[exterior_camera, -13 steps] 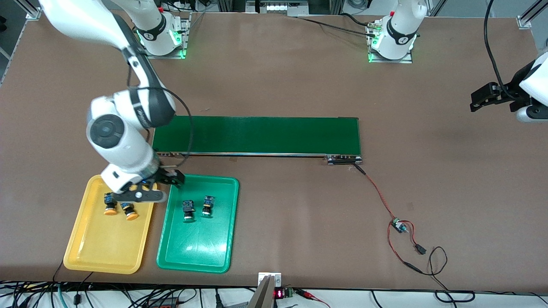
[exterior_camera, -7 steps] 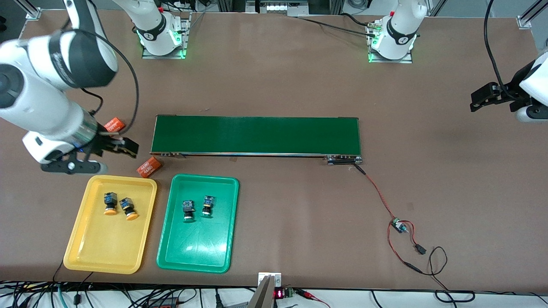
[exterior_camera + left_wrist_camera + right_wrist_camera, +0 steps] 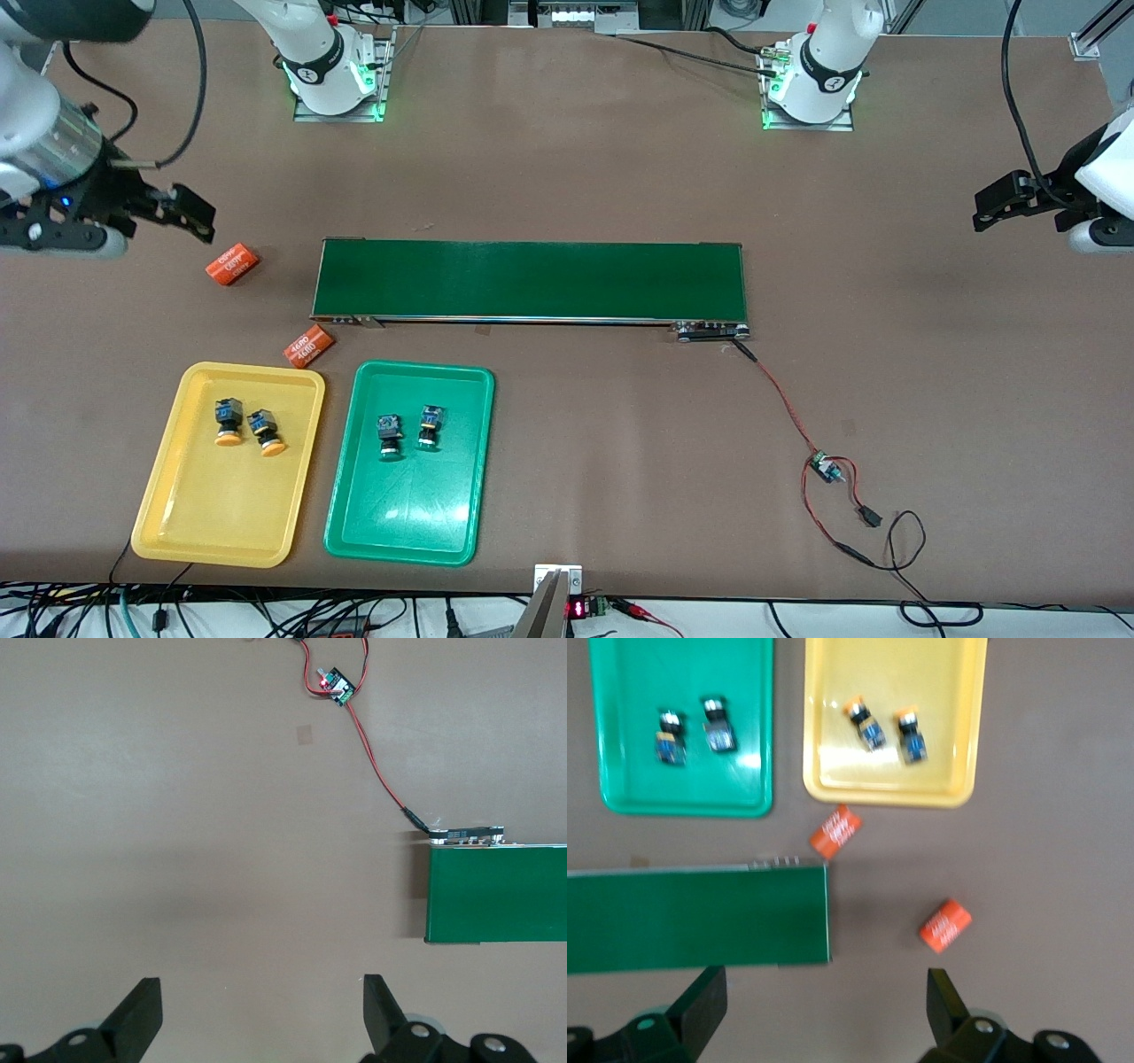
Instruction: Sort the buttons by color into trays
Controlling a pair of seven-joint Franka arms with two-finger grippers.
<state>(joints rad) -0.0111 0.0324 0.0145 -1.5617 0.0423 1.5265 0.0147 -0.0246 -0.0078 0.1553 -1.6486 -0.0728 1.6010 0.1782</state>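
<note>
Two orange-capped buttons [image 3: 228,421] [image 3: 265,432] lie in the yellow tray [image 3: 213,509]. Two green-capped buttons [image 3: 388,436] [image 3: 430,425] lie in the green tray [image 3: 407,514] beside it. The right wrist view shows both trays, yellow [image 3: 895,793] and green [image 3: 682,797], each with its pair of buttons [image 3: 866,724] [image 3: 671,735]. My right gripper [image 3: 177,208] [image 3: 824,1001] hangs open and empty over bare table at the right arm's end. My left gripper [image 3: 992,206] [image 3: 261,1010] waits open and empty over bare table at the left arm's end.
A long dark-green conveyor belt [image 3: 532,279] crosses the middle of the table. Two orange numbered cylinders lie near its end, one [image 3: 230,264] under my right gripper's reach and one [image 3: 308,346] by the yellow tray. A red wire with a small board [image 3: 824,465] trails from the belt.
My right arm has swung up and away from over the yellow tray toward its end of the table, open throughout, uncovering both orange cylinders. The left arm and the buttons have not moved.
</note>
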